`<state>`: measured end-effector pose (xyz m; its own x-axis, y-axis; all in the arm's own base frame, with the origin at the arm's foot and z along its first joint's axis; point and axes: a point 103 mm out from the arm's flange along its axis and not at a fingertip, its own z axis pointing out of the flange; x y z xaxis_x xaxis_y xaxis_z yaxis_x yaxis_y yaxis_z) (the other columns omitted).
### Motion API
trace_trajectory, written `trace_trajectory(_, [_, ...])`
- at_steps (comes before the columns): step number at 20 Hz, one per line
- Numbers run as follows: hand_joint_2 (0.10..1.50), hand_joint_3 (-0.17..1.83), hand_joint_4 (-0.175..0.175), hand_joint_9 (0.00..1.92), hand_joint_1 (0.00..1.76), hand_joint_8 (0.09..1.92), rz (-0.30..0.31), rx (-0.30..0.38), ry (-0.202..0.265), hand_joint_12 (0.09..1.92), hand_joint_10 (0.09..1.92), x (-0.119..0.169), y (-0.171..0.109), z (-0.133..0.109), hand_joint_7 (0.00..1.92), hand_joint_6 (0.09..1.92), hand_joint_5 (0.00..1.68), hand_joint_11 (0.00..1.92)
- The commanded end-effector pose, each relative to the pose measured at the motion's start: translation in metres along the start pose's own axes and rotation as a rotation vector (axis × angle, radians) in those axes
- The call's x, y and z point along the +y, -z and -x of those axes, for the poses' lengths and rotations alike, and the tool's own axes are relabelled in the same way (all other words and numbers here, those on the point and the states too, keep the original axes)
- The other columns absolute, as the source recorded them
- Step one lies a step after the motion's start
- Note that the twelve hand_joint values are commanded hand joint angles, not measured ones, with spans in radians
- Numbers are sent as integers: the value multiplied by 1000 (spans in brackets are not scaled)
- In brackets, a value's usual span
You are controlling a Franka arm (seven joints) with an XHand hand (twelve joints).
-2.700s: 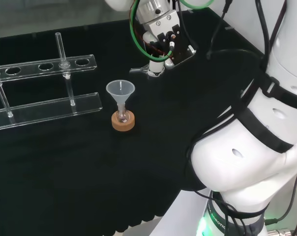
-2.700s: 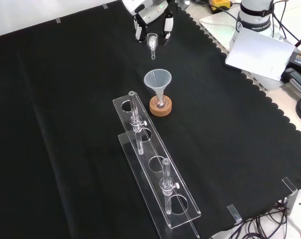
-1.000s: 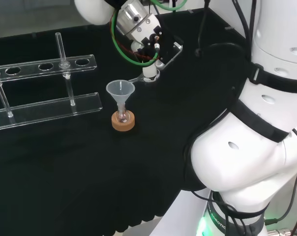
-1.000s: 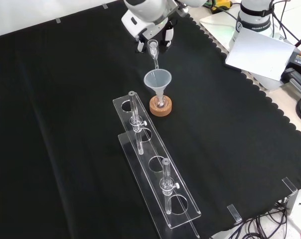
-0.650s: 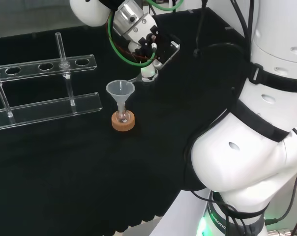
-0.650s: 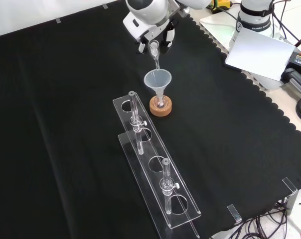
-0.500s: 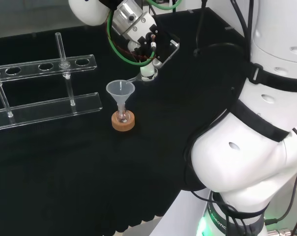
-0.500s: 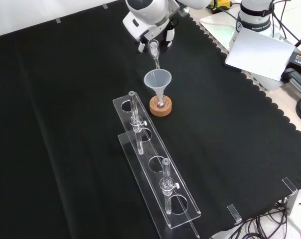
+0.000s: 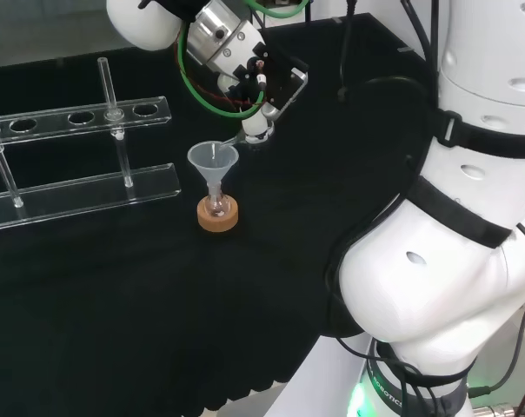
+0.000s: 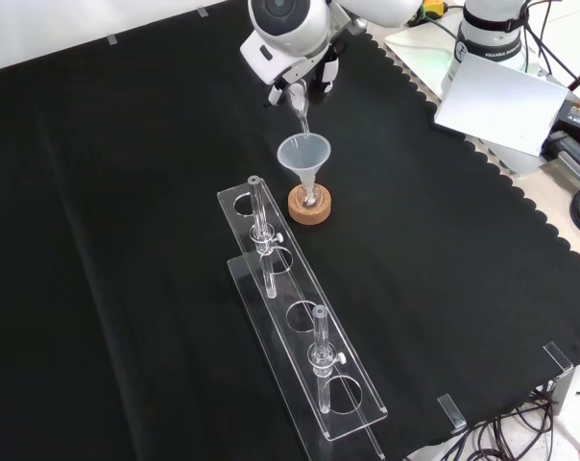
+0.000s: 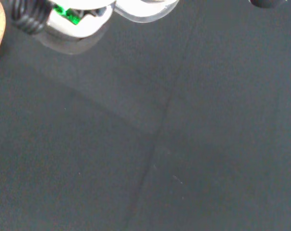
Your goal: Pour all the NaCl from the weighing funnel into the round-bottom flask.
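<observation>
1 hand pinches the clear weighing funnel, tilted over a translucent conical funnel.

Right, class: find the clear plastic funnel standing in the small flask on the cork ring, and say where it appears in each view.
Head view: the clear plastic funnel stands left of centre, just below the hand.
Front view: it stands above centre, under the tilted weighing funnel.
Wrist view: I cannot make it out there.
Shared landmark: the cork ring beneath it, with the clear tube rack nearby.
</observation>
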<state>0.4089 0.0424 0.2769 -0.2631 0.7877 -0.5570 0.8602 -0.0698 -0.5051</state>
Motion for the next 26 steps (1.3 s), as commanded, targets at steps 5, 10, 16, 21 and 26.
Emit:
trace_trajectory(5, [684,614,175,1624,1118,342,3,-50,-11,571,87,-1,4,-4,1364,662,1271,1517])
trace_trajectory(10, [684,613,175,1624,1118,340,-12,-78,-27,570,87,0,7,-6,1365,662,1271,1517])
trace_trajectory(16, [685,612,175,1623,1118,337,-15,-97,-28,569,87,0,10,-8,1366,662,1271,1518])
trace_trajectory(21, [685,611,175,1623,1118,335,-19,-116,-39,567,87,1,11,-9,1367,661,1271,1519])
trace_trajectory(26, [685,611,175,1623,1118,333,-25,-126,-49,566,87,2,9,-10,1368,661,1271,1519])
